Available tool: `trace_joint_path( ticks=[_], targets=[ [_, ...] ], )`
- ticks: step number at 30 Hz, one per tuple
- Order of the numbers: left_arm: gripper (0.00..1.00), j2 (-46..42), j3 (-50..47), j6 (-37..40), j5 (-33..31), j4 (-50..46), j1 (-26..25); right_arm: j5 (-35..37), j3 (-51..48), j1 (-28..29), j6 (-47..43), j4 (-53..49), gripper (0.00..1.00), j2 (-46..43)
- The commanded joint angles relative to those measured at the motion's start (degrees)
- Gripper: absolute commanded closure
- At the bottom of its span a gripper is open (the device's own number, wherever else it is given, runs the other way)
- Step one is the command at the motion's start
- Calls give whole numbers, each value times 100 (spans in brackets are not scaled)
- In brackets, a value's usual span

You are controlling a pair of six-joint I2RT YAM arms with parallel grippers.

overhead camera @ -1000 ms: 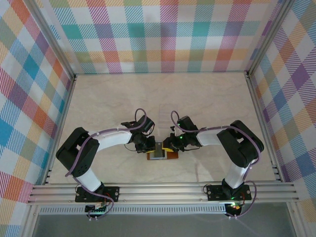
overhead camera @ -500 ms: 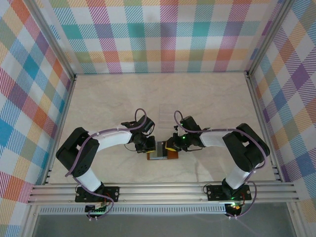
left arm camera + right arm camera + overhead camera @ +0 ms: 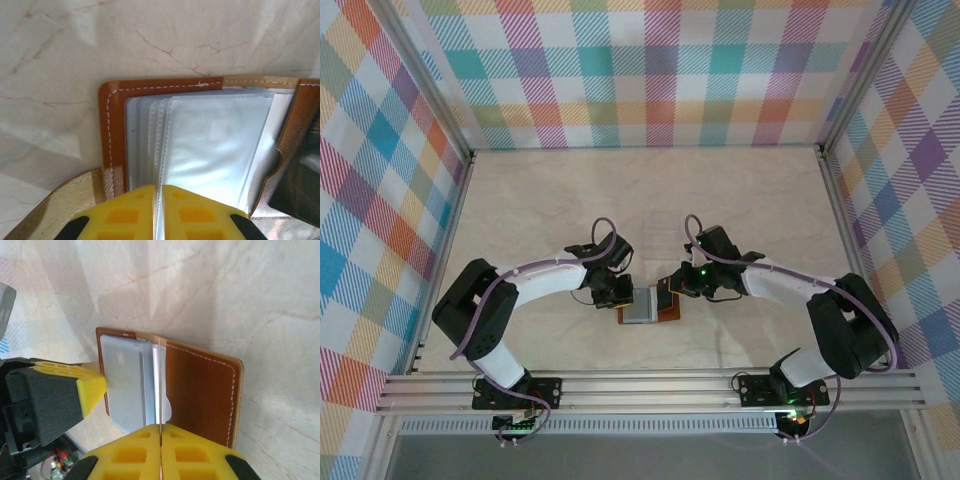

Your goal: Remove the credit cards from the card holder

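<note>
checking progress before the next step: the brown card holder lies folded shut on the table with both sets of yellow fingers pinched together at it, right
Not folded shut: the card holder lies open on the table, its clear sleeves fanned out, as the left wrist view shows. The left fingers and the right fingers are indeed pinched together at it.

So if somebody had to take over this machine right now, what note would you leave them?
Left claw: shut on the edge of a clear sleeve.
Right claw: shut on a dark card, drawn up out of the holder.
Card holder: lying open on the table between the two claws, sleeves fanned.
Done: holder opened.
Left: draw any other credit cards out of the sleeves. Any others are too hidden to make out.
</note>
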Motion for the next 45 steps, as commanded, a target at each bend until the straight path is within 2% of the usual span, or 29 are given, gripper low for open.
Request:
trace_joint_path(
  ticks=[1, 4, 9, 17, 21, 28, 35, 45],
  targets=[
    [86, -221, 341, 145, -213, -342, -36, 496, 490, -55, -779, -980, 92, -177],
    [86, -302, 465, 167, -309, -419, -35, 716, 817, -62, -1486, -1359, 92, -253],
    [85, -414, 618, 227, -523, -615, -17, 920, 1477, -67, -3153, -1825, 94, -51],
    [82, -664, 323, 113, -577, -500, 332, 507, 2640, -165, -6654, -2475, 98, 663],
    [82, -842, 49, 103, -462, -422, 517, 525, 3369, -202, -7816, -2940, 100, 1123],
    [82, -1108, -293, 101, -326, -348, 784, 1022, 4633, -238, -8824, -3830, 100, 2008],
    [81, -1162, -414, 146, -303, -349, 886, 1341, 5507, -238, -9414, -4377, 100, 2652],
    [81, -1082, -388, 187, -236, -313, 940, 1396, 6213, -232, -9665, -4833, 100, 3332]
  ],
)
